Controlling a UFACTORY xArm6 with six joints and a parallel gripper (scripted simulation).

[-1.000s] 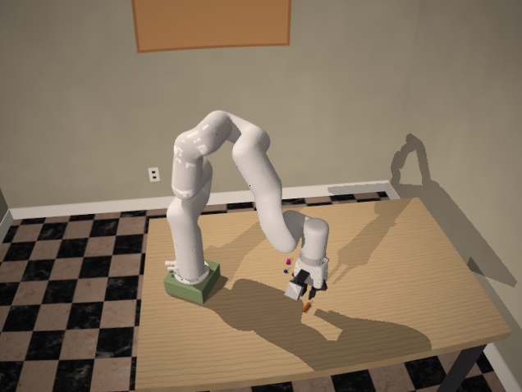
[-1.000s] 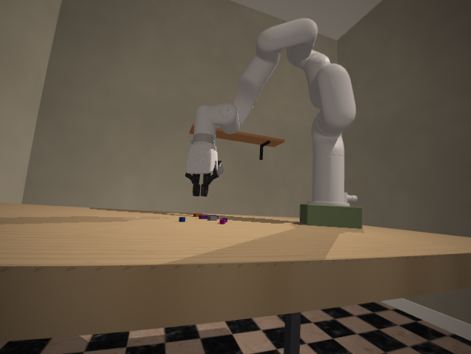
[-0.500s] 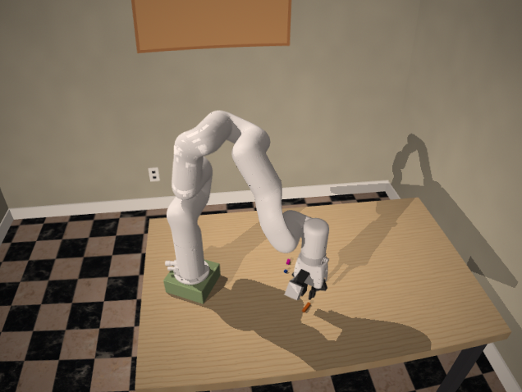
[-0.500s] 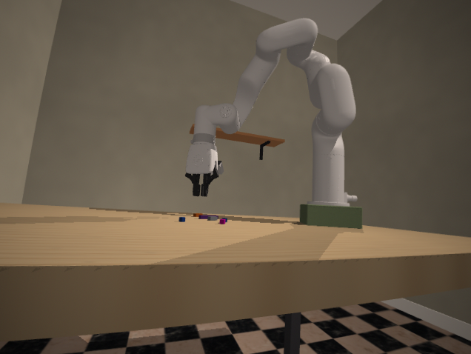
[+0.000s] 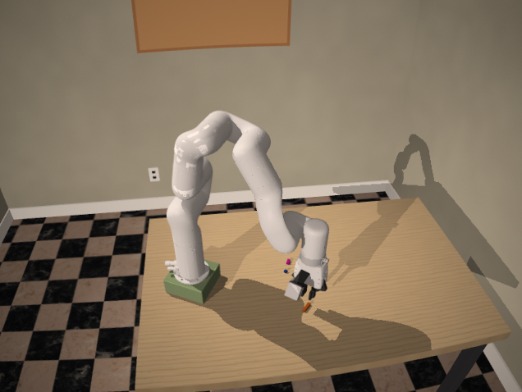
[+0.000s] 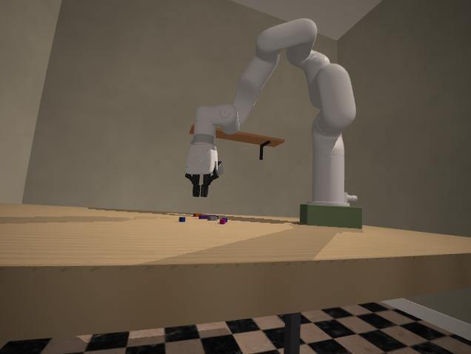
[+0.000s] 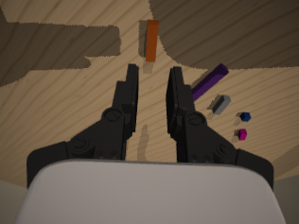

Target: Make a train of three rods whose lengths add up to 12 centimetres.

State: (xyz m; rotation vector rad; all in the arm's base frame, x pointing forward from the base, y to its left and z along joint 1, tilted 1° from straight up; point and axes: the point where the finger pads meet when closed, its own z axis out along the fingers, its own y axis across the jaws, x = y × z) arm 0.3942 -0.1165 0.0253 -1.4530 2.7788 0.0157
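We held the gripper [image 5: 318, 294] [image 6: 200, 196] [image 7: 153, 80] above the table [image 5: 211, 353] [image 6: 228, 243] [image 7: 101, 84], fingers narrowly parted and empty; the orange rod [image 5: 306, 307] [image 6: 197, 215] [image 7: 151, 41] lay flat.

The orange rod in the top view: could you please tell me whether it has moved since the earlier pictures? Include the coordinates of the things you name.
No, the orange rod [image 5: 306, 307] [image 7: 151, 41] lies unmoved against the table [image 5: 176, 345].
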